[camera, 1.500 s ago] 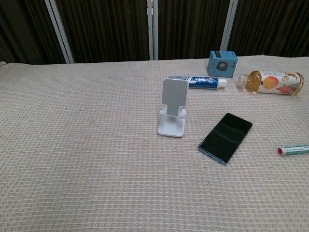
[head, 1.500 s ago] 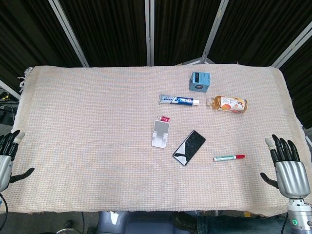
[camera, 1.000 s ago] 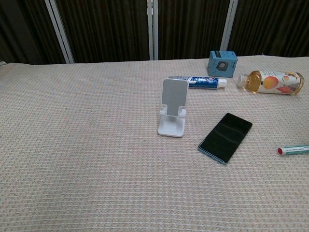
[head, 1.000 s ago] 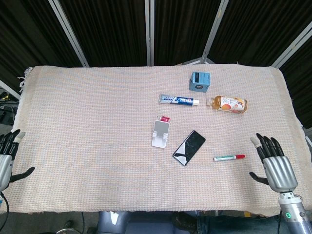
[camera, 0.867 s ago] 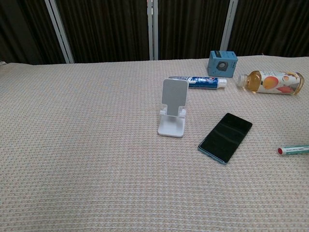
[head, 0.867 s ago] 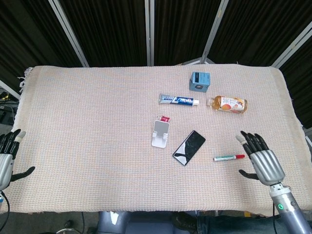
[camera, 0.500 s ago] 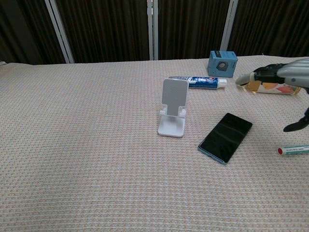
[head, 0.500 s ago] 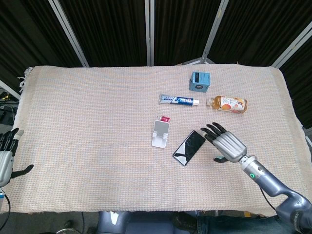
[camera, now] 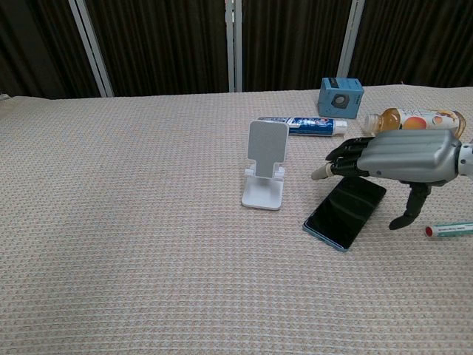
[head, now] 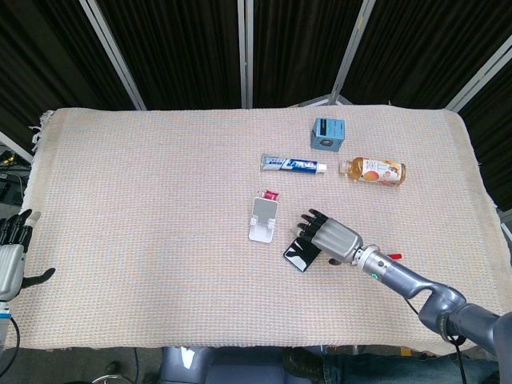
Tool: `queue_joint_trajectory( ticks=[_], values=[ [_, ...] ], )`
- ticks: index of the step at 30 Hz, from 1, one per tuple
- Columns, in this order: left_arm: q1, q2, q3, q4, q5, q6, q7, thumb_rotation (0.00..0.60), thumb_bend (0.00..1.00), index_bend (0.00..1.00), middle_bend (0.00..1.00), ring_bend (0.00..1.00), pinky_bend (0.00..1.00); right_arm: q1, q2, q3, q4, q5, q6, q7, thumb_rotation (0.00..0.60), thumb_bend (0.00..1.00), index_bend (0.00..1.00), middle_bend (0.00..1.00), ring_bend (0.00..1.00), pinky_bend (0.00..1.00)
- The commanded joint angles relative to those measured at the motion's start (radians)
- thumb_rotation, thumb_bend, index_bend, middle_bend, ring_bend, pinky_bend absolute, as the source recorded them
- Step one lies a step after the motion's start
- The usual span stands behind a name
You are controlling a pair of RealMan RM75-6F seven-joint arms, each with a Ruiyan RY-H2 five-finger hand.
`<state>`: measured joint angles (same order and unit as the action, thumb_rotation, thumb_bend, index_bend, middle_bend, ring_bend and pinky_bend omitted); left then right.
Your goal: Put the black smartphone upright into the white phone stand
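Right then, the black smartphone lay flat on the woven tablecloth, screen up and set at a slant, just beside the white phone stand, which stood upright and empty to its left. Your right hand hovered palm-down above the phone's far end with its fingers extended and spread toward the stand and the thumb hanging down on the near side; it held nothing, and in the chest view a gap showed between it and the glass. In the head view the same hand covered the phone's upper part. Your left hand sat at the table's near left edge, well apart from everything, fingers straight and apart, holding nothing. A red-capped marker lay near the right hand. Farther back lay a toothpaste tube, a bottle of tea on its side, and a small blue box.
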<state>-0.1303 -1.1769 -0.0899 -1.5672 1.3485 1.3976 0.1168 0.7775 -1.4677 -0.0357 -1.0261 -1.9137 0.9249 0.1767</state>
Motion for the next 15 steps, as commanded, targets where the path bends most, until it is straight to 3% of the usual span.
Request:
queue_joint_trajectory(
  ticks=[1, 15],
  values=[
    [0.000, 0.000, 0.000, 0.001, -0.001, 0.000, 0.000, 0.600, 0.00, 0.00, 0.00, 0.00, 0.00, 0.015, -0.026, -0.034, 0.041, -0.013, -0.001, -0.019, 0.600, 0.01, 0.10, 0.14, 0.06, 0.08],
    [-0.001, -0.006, 0.000, 0.004, -0.006, 0.002, 0.012, 0.600, 0.00, 0.00, 0.00, 0.00, 0.00, 0.033, -0.120, -0.074, 0.182, 0.002, 0.045, -0.069, 0.600, 0.00, 0.07, 0.09, 0.06, 0.08]
  ],
)
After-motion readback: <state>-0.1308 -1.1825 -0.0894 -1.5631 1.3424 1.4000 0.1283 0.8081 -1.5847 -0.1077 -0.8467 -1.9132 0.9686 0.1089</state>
